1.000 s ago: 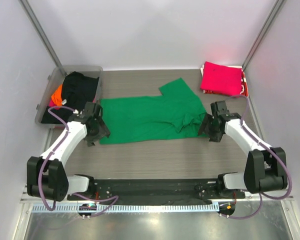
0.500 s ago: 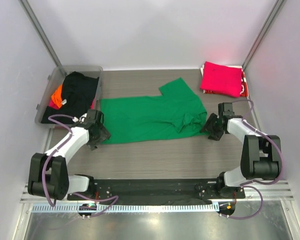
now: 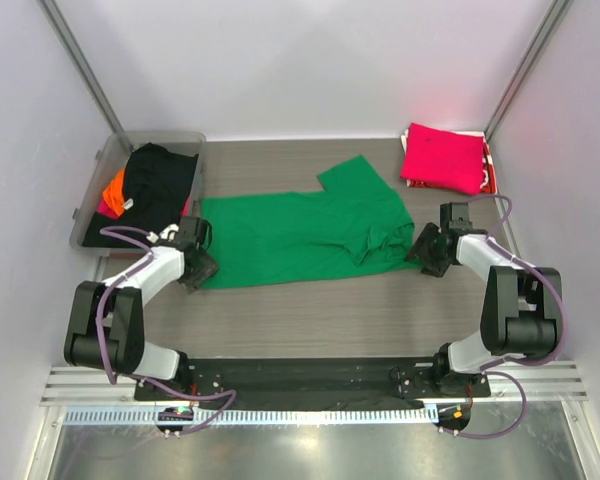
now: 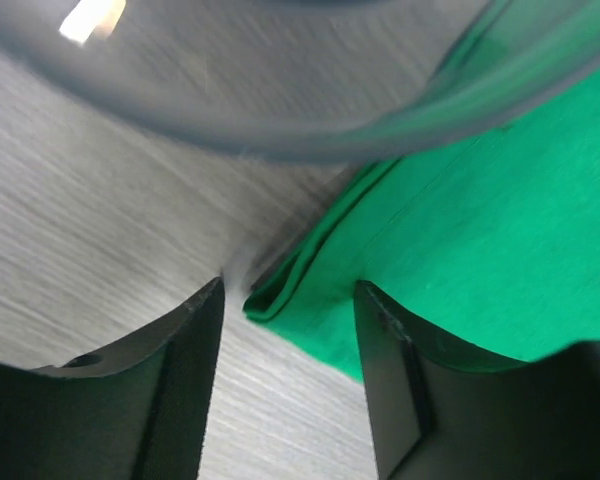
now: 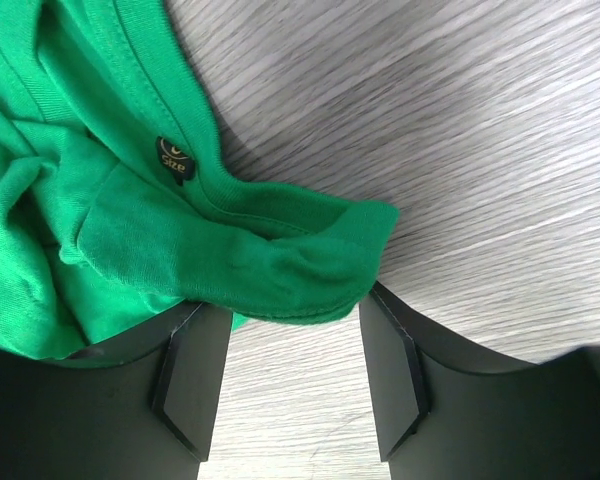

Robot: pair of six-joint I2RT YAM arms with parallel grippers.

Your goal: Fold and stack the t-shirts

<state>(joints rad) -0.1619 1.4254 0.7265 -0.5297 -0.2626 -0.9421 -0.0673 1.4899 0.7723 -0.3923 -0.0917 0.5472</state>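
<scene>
Evidently spread, the left end effector straddles a hem corner of the green t-shirt, the right end effector its bunched collar; a shallow pinch could catch one layer, skewing the fold.

We see a grey wood-grain table. A green t-shirt lies spread across its middle, a folded pink t-shirt sits in the far right corner, and a clear tub stands in the far left corner.

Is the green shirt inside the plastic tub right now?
No, the green shirt lies spread on the table, outside the tub at the far left.
</scene>
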